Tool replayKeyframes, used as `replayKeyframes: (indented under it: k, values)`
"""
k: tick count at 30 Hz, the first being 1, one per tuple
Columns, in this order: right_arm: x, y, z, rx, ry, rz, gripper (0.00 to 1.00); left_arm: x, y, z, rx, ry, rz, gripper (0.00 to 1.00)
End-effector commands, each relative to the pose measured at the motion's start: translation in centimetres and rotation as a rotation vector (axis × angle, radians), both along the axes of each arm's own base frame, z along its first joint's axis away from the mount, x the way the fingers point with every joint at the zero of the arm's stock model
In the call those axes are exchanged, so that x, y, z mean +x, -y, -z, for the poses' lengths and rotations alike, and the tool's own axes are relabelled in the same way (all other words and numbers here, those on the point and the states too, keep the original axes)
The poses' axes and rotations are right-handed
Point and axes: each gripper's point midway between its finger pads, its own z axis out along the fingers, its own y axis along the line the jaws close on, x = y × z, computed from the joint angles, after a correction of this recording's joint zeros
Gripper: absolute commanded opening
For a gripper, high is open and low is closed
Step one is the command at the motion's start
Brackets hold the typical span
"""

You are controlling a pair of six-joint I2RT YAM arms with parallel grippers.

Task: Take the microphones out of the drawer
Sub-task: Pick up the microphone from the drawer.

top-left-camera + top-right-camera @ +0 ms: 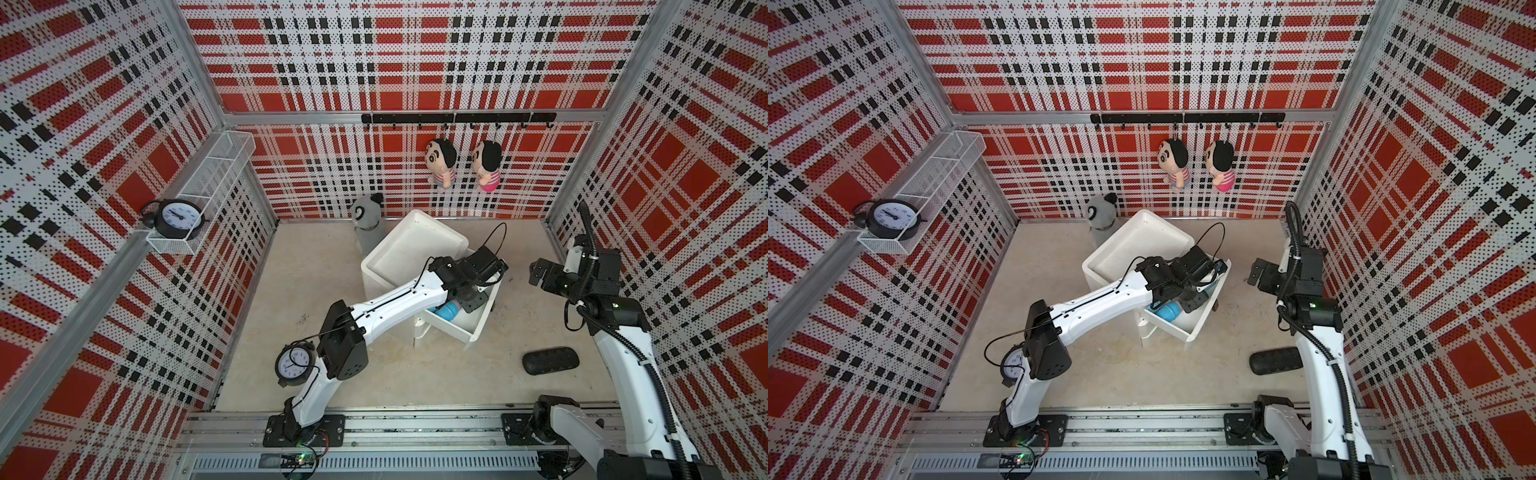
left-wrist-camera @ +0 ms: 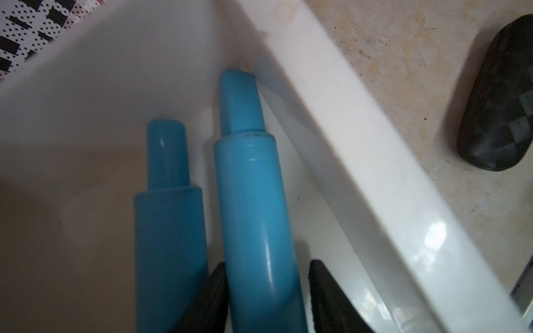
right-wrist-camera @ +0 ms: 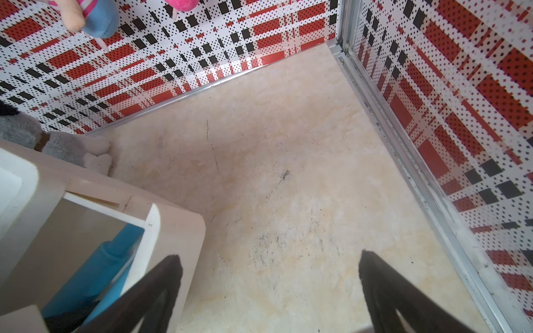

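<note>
A blue microphone (image 2: 251, 201) lies in the open white drawer (image 2: 346, 144), its narrow end in the drawer's corner. A dimmer blue shape (image 2: 170, 216) beside it is a second blue handle in shadow. My left gripper (image 2: 268, 265) reaches down into the drawer and straddles the brighter handle. One finger touches it and a thin gap shows at the other. Both top views show the microphone (image 1: 446, 311) (image 1: 1169, 311) under the left wrist. My right gripper (image 1: 536, 272) (image 3: 271, 256) hangs open and empty over bare floor right of the drawer.
The drawer sticks out of a white cabinet (image 1: 415, 245) mid-floor. A black oval case (image 1: 550, 360) lies front right of it and an alarm clock (image 1: 293, 363) stands by the left arm. A grey plush (image 1: 366, 216) sits behind the cabinet. Two dolls (image 1: 440, 160) hang on the back wall.
</note>
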Motion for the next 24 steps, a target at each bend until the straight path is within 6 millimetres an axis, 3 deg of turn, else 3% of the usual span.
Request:
replayKeyframes:
  k: [1, 11, 20, 24]
  values:
    - [-0.1, 0.3, -0.7, -0.004, 0.034, 0.011, 1.0, -0.5, 0.4, 1.9, 0.028, -0.056, 0.046, 0.45]
    - [0.4, 0.2, -0.5, 0.01, 0.036, 0.008, 1.0, 0.6, 0.6, 0.9, -0.034, -0.071, 0.015, 0.23]
    - [0.9, 0.2, -0.2, 0.007, 0.027, 0.006, 1.0, 1.1, 0.7, -1.9, -0.129, -0.062, 0.014, 0.0]
    - [1.1, 0.2, -0.1, 0.008, 0.024, 0.004, 1.0, 1.4, 0.6, -3.3, -0.165, -0.042, 0.001, 0.0]
